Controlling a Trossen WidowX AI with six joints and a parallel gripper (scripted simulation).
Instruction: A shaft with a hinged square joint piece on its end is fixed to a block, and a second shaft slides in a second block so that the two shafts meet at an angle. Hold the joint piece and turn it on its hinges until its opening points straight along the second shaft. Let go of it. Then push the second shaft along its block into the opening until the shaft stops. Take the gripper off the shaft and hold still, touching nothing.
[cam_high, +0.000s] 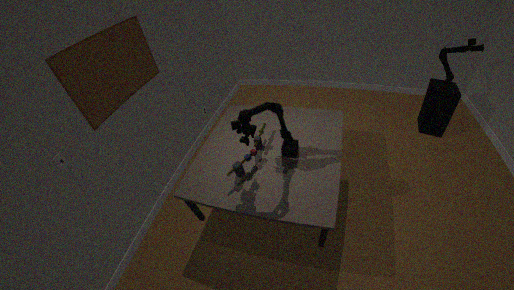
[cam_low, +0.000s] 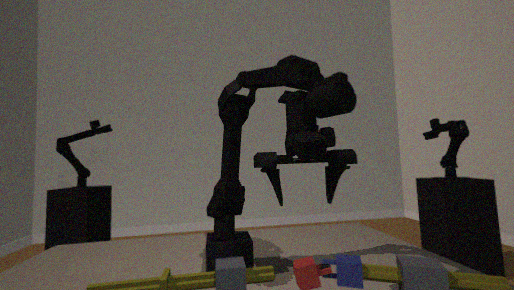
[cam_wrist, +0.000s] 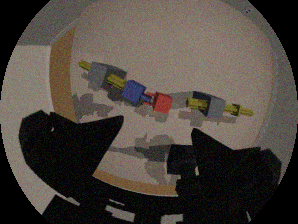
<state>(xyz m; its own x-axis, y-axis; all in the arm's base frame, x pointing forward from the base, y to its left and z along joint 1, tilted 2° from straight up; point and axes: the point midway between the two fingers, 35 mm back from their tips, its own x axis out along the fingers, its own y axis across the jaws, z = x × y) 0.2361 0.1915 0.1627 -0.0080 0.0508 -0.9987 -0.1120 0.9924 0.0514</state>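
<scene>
My gripper (cam_low: 305, 201) (cam_wrist: 158, 125) (cam_high: 245, 131) is open and empty. It hangs high above the assembly and touches nothing. The red joint piece (cam_low: 306, 272) (cam_wrist: 162, 103) (cam_high: 253, 151) sits next to a blue piece (cam_low: 349, 270) (cam_wrist: 135, 92) (cam_high: 247, 157) on the end of one yellow shaft (cam_low: 380, 273), which runs into a grey block (cam_low: 420, 272) (cam_wrist: 100, 76). The other yellow shaft (cam_low: 190, 278) (cam_wrist: 238, 110) passes through a second grey block (cam_low: 230, 272) (cam_wrist: 208, 104). Its end stands a short gap away from the red piece.
The arm's base (cam_low: 229, 247) (cam_high: 289, 148) stands on the table (cam_high: 310, 200) behind the assembly. Black boxes with small arms stand on the floor at the left (cam_low: 77, 215) and at the right (cam_low: 457, 220) (cam_high: 438, 107).
</scene>
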